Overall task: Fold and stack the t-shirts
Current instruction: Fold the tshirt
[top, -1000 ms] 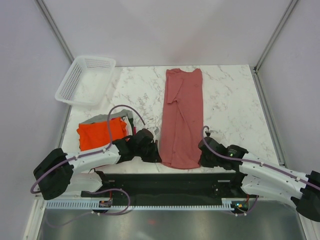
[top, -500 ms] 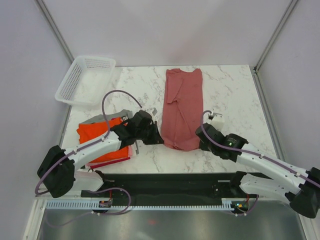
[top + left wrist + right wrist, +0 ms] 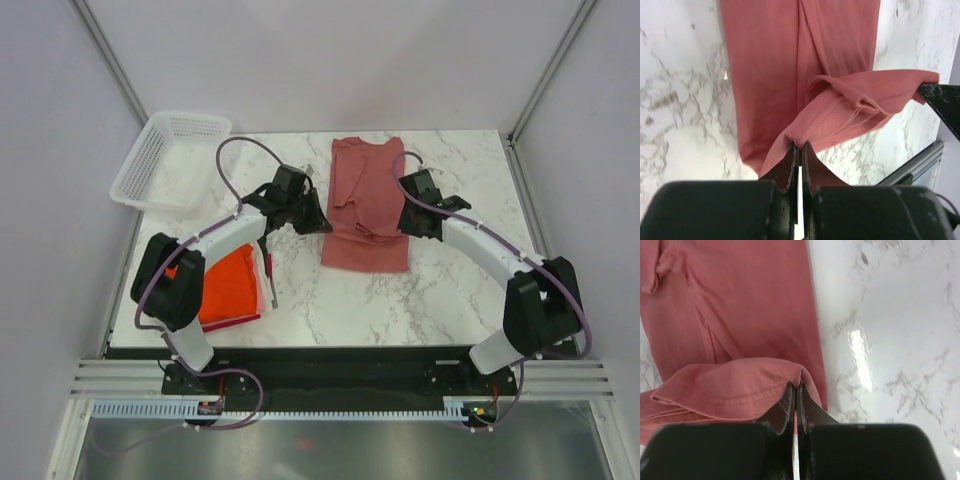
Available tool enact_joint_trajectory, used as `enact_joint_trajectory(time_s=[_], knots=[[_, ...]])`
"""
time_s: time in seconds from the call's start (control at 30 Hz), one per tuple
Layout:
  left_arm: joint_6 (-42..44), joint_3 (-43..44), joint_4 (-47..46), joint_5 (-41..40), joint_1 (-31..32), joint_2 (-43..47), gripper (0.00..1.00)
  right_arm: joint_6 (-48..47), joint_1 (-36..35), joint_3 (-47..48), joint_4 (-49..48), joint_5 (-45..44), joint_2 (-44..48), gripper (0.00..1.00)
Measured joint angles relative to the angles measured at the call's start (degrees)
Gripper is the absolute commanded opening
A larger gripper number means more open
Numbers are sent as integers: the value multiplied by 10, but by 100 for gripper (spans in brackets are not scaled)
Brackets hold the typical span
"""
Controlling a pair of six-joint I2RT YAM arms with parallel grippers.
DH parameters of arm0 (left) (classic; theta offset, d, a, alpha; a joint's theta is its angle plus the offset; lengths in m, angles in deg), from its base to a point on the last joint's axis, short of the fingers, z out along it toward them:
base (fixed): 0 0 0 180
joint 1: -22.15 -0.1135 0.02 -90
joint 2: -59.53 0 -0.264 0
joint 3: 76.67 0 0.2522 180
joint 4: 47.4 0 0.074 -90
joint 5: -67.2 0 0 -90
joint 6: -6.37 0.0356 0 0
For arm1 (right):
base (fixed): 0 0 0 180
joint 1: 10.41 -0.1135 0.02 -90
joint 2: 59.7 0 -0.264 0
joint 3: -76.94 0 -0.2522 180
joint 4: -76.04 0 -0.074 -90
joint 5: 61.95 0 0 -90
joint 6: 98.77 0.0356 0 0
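Note:
The dusty pinkish-red t-shirt (image 3: 366, 210) lies lengthwise on the marble table, its near half folded up over the far half. My left gripper (image 3: 322, 226) is shut on the hem's left corner (image 3: 800, 142). My right gripper (image 3: 406, 226) is shut on the hem's right corner (image 3: 799, 376). Both hold the hem a little above the shirt's middle. The right gripper's finger also shows in the left wrist view (image 3: 942, 102). A folded stack with a bright orange-red t-shirt (image 3: 228, 285) on top lies at the left, partly hidden by my left arm.
A white mesh basket (image 3: 172, 160) stands at the back left corner. Bare marble table (image 3: 460, 290) lies right of the shirt and in front of it. The enclosure walls stand close at both sides.
Both grippers have carried the shirt's hem from the near table edge away toward the collar, folding the shirt about in half. Both arms now reach far out.

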Motion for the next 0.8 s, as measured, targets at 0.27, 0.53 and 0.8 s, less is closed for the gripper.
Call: enact_joint_trajectory(time_s=[0.27,0.53,0.8], knots=[[2,120,2,22,-40,-118,2,-37,74,101,-28,73,-138,0],[10,209,3,34,-64,-205,2,-62,116,181,-33,111,-213,0],[16,285,6,52,-82,-275,65,-71,133,254,-43,142,-283,85]])
